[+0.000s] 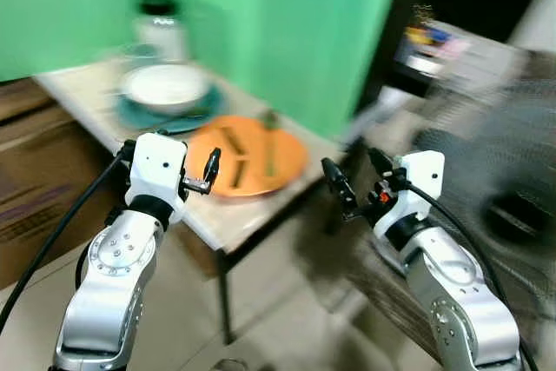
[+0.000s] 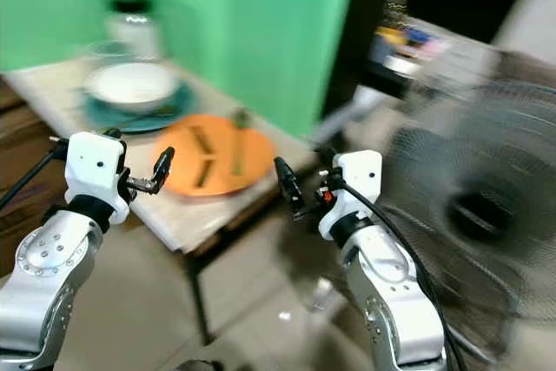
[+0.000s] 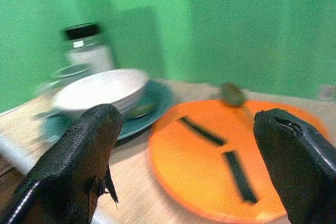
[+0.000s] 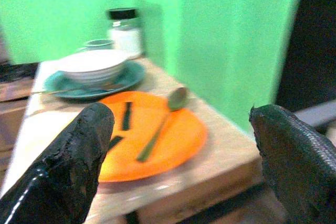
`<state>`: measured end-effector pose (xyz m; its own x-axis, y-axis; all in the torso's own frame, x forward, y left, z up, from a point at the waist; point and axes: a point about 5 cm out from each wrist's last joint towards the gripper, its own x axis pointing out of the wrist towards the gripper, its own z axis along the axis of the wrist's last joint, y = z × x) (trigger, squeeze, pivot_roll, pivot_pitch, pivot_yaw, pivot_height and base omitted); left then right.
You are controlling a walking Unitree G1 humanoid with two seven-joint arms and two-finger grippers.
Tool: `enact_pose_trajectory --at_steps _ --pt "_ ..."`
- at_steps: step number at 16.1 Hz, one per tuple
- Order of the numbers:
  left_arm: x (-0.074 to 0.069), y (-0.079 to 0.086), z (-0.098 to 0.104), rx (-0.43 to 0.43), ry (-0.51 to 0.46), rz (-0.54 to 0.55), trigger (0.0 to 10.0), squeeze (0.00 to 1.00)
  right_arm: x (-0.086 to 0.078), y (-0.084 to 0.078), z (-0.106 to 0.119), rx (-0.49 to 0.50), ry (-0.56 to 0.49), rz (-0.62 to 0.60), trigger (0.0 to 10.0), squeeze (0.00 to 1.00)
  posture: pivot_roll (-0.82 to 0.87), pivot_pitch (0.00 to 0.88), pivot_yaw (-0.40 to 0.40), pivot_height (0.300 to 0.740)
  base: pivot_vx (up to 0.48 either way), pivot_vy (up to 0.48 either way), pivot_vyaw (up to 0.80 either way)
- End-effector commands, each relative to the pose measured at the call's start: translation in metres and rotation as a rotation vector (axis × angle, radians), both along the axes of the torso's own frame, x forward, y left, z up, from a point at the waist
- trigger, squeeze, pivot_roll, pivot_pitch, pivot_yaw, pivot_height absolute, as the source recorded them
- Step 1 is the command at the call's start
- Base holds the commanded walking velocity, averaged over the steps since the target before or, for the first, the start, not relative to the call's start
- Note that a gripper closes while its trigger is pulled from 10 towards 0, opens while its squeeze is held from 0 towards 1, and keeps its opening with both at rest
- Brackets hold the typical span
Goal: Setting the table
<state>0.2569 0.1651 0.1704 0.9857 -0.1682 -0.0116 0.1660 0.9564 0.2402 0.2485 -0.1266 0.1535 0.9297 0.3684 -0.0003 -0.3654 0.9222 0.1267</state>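
We see the green wall (image 1: 287,32) behind everything, blurred along with the rest of both eye views. The table (image 1: 217,215) sits ahead of both end effectors, its near corner between them. To the outside of the right end effector there's a dark round fan (image 2: 486,215) (heavily smeared, hard to say more). The orange plate (image 4: 157,135) lies on the table straight ahead of the left end effector (image 1: 211,171), with two dark strips (image 3: 220,148) and a spoon (image 4: 160,124) on it. Beyond that plate is a teal plate (image 3: 149,111) carrying a white bowl (image 3: 100,90), then a cup (image 4: 97,44) and a black-lidded jar (image 4: 125,30) farthest out, against the wall. Left end effector hovers over the table's near edge, fingers (image 3: 79,166) spread apart, nothing between them. Right end effector (image 1: 358,175) hangs off the table's corner, just short of it, fingers (image 4: 68,171) likewise spread and empty.
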Motion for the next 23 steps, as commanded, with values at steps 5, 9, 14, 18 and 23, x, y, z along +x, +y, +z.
enact_pose_trajectory --at_steps 5,9,14,18,23 --pt "0.001 -0.005 0.008 -0.014 -0.005 -0.054 10.0 0.0 0.004 -0.006 -0.008 0.023 0.055 -0.075 10.0 0.0 0.13 0.0 -0.064 0.74 0.295 0.0 0.43" --pt "0.002 -0.004 0.007 -0.008 0.006 -0.063 10.0 0.0 0.004 -0.003 -0.008 -0.068 0.032 -0.047 10.0 0.0 0.13 0.0 -0.054 0.74 0.321 0.0 0.0" --pt "0.0 -0.005 0.007 0.0 0.015 -0.08 10.0 0.0 0.006 0.0 -0.006 -0.076 0.026 -0.016 10.0 0.0 0.14 0.0 -0.059 0.74 0.32 0.0 0.74" --pt "-0.001 -0.006 0.007 0.013 0.036 -0.142 10.0 0.0 0.017 0.0 -0.009 -0.145 0.114 -0.061 10.0 0.0 0.14 0.0 -0.059 0.74 0.149 0.0 0.0" --pt "-0.011 -0.002 -0.003 0.076 0.153 -0.35 10.0 0.0 0.037 0.007 -0.015 -0.116 0.32 -0.071 10.0 1.0 0.14 0.0 -0.059 0.74 0.0 0.0 0.0"
